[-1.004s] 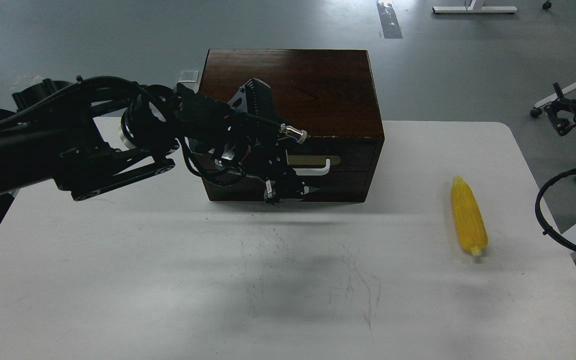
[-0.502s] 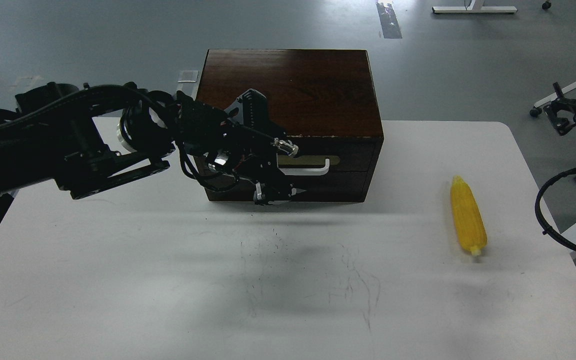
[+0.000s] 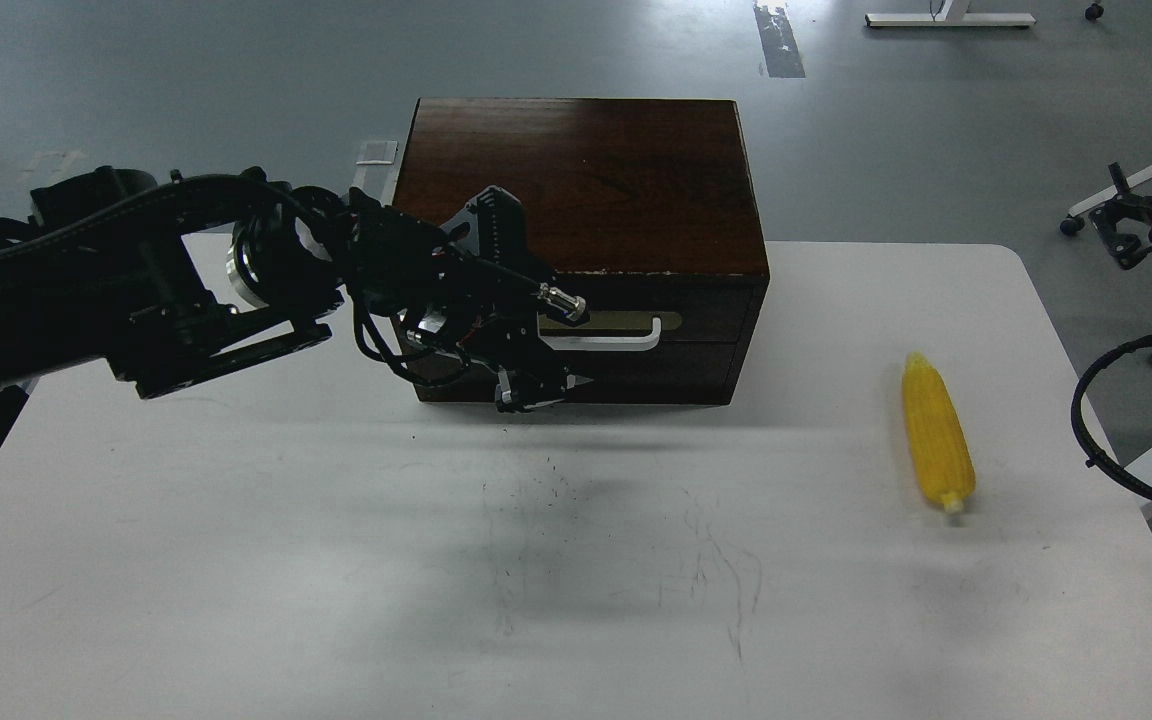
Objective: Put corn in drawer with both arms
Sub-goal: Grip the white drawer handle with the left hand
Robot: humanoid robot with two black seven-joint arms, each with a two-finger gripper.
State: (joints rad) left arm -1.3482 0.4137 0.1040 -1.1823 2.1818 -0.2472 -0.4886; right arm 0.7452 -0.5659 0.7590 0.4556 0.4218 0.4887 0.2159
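Drawer [image 3: 591, 340] shut, white handle [image 3: 604, 337] ungrasped; left fingers [image 3: 533, 388] low before drawer front, left of handle, clenched or released not discernible; corn [image 3: 937, 432] untouched on worktop [image 3: 336, 560] well right of drawer; right gripper partly seen at far right edge; opening, loading, closing all outstanding.

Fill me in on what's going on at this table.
The left gripper hangs in front of the dark wooden box, low by the left end of the drawer, near its white handle. The drawer looks shut. Whether the fingers are open or closed cannot be told. The corn lies untouched on the white table, off to the right. The right arm's gripper is partly in view at the far right edge.
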